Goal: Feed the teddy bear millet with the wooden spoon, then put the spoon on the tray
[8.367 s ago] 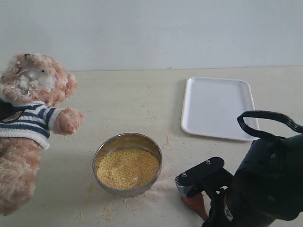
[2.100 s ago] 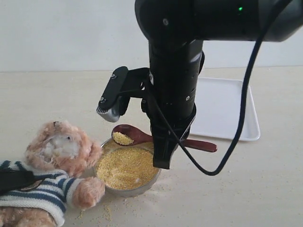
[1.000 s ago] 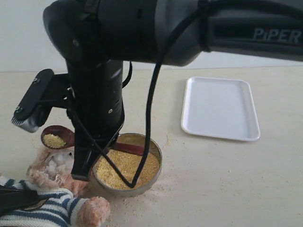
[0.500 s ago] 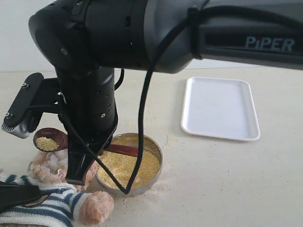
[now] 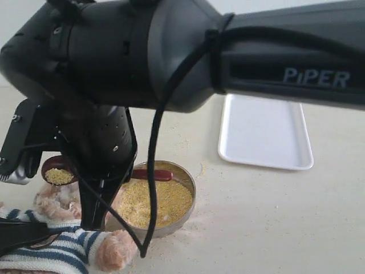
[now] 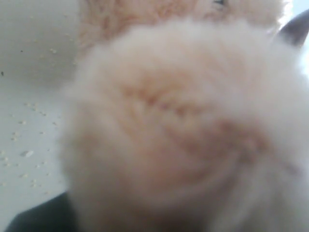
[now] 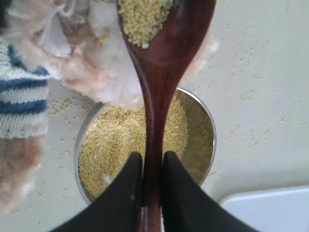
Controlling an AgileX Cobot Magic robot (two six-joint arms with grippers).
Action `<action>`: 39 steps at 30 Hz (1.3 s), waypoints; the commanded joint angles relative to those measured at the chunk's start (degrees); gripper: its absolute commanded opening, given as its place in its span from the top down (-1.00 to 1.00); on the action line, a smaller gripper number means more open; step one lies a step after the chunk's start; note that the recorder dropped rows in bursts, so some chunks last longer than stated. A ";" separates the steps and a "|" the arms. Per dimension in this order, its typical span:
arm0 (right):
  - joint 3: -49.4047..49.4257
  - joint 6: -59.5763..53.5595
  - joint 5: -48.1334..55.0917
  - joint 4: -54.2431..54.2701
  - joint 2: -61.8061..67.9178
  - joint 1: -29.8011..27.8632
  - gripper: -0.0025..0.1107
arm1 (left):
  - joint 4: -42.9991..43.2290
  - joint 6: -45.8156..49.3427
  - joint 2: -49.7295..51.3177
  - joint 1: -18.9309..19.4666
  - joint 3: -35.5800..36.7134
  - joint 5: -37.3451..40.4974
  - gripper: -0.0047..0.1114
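Left pincer: partly open. Teddy bear (image 5: 54,202) lies face up, presumably for feeding. Wooden spoon (image 7: 155,82) carries millet (image 7: 142,19) level over its muzzle; right pincer (image 7: 150,166) is clamped on the handle. Steel bowl (image 5: 188,182) sits beside the bear's head. Tray (image 5: 265,134) far right, awaiting the spoon.

Only one word can be read: "PiPER" (image 5: 316,78). It stands in pale grey letters, capitals but for a small i, on the side of the big black robot arm (image 5: 171,51), at the right of the exterior view a little above mid-height. Any mark on the striped sweater of the teddy bear (image 5: 63,256), lower left, is too small to read. Neither wrist view shows legible writing.
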 commanded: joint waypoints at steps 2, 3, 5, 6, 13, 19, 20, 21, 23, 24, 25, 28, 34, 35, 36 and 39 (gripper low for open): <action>-0.28 2.22 1.84 -3.87 1.97 1.37 0.96 | -0.28 0.44 0.00 0.08 0.23 3.60 0.83; -0.28 2.91 2.51 -4.74 2.28 1.54 0.96 | -0.28 0.44 0.00 0.08 0.23 3.60 0.83; -0.28 4.15 3.74 -6.42 2.62 1.92 0.96 | -0.28 0.44 0.00 0.08 0.23 3.60 0.83; -0.28 4.41 3.88 -6.81 2.92 2.25 0.96 | -0.28 0.44 0.00 0.08 0.23 3.60 0.83; -0.28 11.06 4.05 -19.26 2.95 5.72 0.96 | -0.28 0.44 0.00 0.08 0.23 3.60 0.83; -0.28 12.59 4.56 -20.46 3.17 7.45 0.96 | -0.28 -2.36 0.00 0.08 -1.17 3.90 0.83; -0.28 12.57 4.56 -20.46 3.17 7.45 0.96 | -0.16 -2.74 0.00 0.08 -1.66 4.46 0.83; -0.28 12.69 4.56 -20.46 3.17 7.45 0.96 | 0.04 -3.13 0.00 0.08 -2.10 5.13 0.83; -0.28 12.58 4.56 -20.76 3.17 7.45 0.96 | 0.21 -3.25 0.00 0.08 -2.79 5.55 0.83; -0.28 12.58 4.56 -21.39 3.17 7.45 0.96 | 0.21 -3.47 0.00 0.08 -2.93 5.55 0.83; -0.28 12.58 4.56 -22.16 3.17 7.45 0.96 | 0.21 -3.47 0.00 0.08 -3.02 5.55 0.83; -0.28 12.80 4.56 -22.86 3.17 7.45 0.96 | 0.21 -3.47 0.00 0.08 -3.02 5.55 0.83; -0.28 13.47 4.56 -22.97 3.17 7.59 0.96 | -0.26 -3.47 0.00 0.08 -3.02 5.55 0.83; -0.28 13.47 4.56 -23.47 3.17 7.59 0.96 | -0.26 -3.47 0.00 0.08 -3.02 5.55 0.83; -0.28 13.75 4.56 -23.86 3.17 7.59 0.96 | -0.37 -3.47 0.00 0.08 -3.02 5.55 0.83; -0.28 13.91 4.56 -23.86 3.17 7.59 0.96 | -0.37 -3.47 0.00 0.08 -3.02 5.55 0.83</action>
